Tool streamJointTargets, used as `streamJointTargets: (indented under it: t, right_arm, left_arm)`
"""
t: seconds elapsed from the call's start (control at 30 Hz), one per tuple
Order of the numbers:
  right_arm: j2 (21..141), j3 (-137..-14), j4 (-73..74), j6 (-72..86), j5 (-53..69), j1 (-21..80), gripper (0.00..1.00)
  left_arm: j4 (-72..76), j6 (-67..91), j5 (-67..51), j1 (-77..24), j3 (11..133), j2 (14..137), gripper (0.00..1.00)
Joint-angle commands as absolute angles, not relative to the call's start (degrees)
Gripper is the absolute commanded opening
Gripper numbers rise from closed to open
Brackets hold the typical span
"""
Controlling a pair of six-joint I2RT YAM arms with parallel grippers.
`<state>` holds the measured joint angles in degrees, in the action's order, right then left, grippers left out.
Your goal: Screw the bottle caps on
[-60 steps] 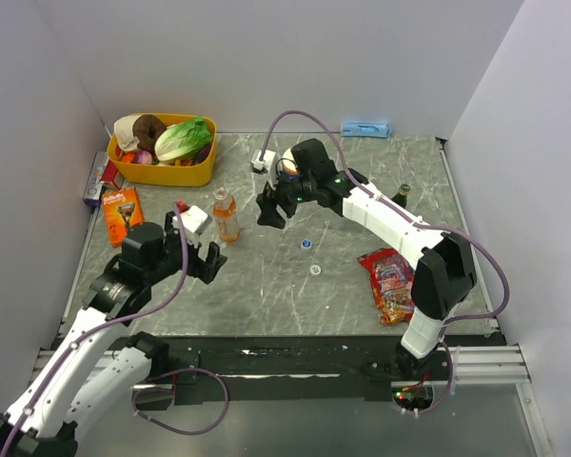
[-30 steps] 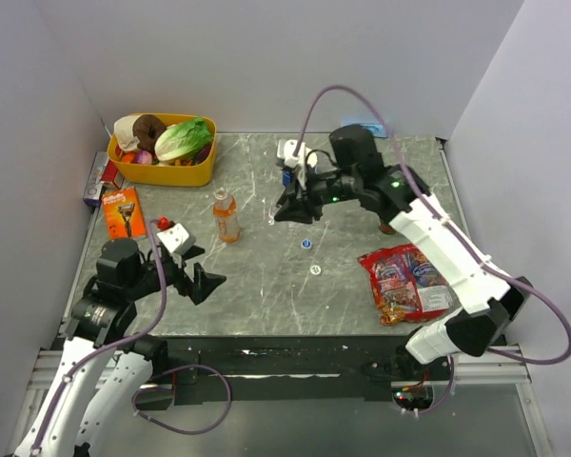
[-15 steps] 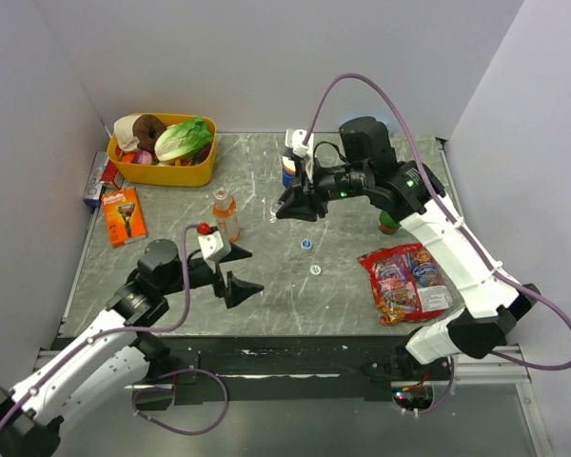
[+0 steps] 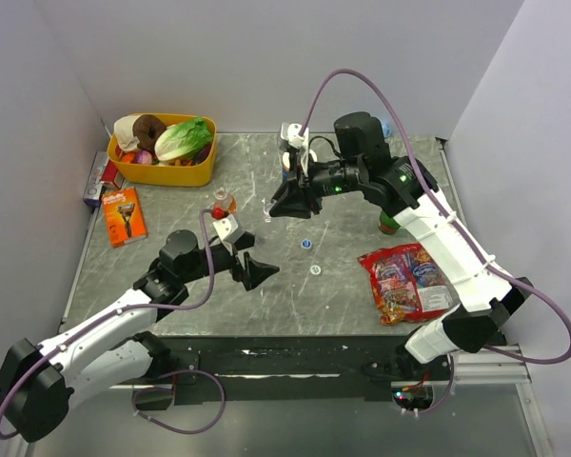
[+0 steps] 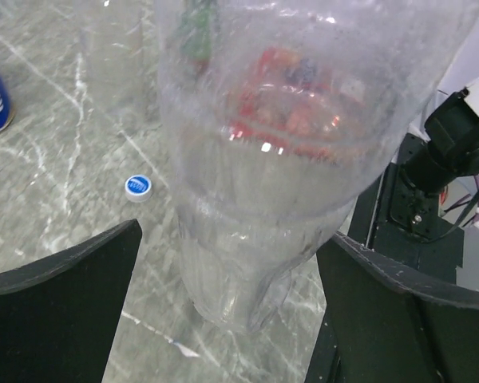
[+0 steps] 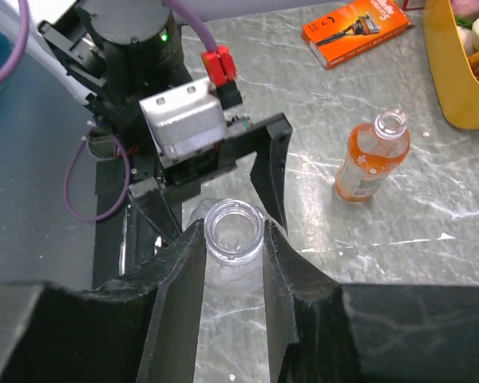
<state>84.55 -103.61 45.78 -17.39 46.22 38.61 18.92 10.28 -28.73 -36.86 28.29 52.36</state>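
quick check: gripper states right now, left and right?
Left gripper: open, its fingers either side of the clear bottle with gaps showing.
Right gripper: closed on the clear bottle's neck.

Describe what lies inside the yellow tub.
The yellow tub holds a lettuce, a brown doughnut and a pale beige item. Small red and orange pieces peek out beneath them; anything deeper is covered.
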Motion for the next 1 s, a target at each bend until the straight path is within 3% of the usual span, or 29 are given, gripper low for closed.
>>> streamJointTargets:
  t: [0.0, 0.33, 0.57, 0.63, 0.67, 0.7, 0.73, 0.8, 0.9, 0.97]
  right_arm:
    - [84.8, -105.7, 43.0, -14.4, 48.7, 39.6, 0.00]
    - [85.9, -105.4, 41.0, -13.6, 48.3, 39.6, 0.00]
    - [86.0, -104.8, 41.6, -13.7, 48.2, 39.6, 0.00]
    - [85.9, -104.5, 43.7, -15.6, 48.1, 39.6, 0.11]
    - [86.0, -104.8, 44.5, -16.3, 47.6, 39.2, 0.22]
    - [86.0, -105.6, 46.7, -17.0, 47.4, 38.9, 0.42]
    - [86.3, -106.4, 48.1, -18.7, 47.3, 38.3, 0.48]
    - [87.1, -110.4, 52.6, -21.3, 46.3, 36.2, 0.57]
    - [88.2, -111.0, 61.3, -32.0, 46.3, 32.4, 0.60]
    - [87.5, -104.8, 63.6, -42.9, 45.5, 30.3, 0.61]
  left_arm:
    - [25.7, 10.6, -31.2, -38.9, 29.4, 53.5, 0.96]
    - [28.0, 10.7, -31.8, -39.9, 29.4, 55.1, 0.97]
    - [27.2, 11.3, -29.2, -39.9, 28.1, 54.0, 0.70]
    - [25.8, 11.5, -28.6, -39.6, 27.8, 53.0, 0.60]
    - [25.2, 11.4, -28.7, -39.4, 27.8, 52.7, 0.53]
    - [24.3, 11.0, -28.8, -39.0, 27.8, 52.3, 0.47]
    - [22.3, 10.8, -29.0, -38.3, 27.9, 51.7, 0.42]
    - [19.7, 10.3, -29.1, -37.1, 28.5, 51.1, 0.35]
    - [13.8, 9.0, -28.5, -34.5, 29.6, 48.8, 0.37]
    - [9.3, 7.9, -28.5, -32.2, 30.2, 46.6, 0.34]
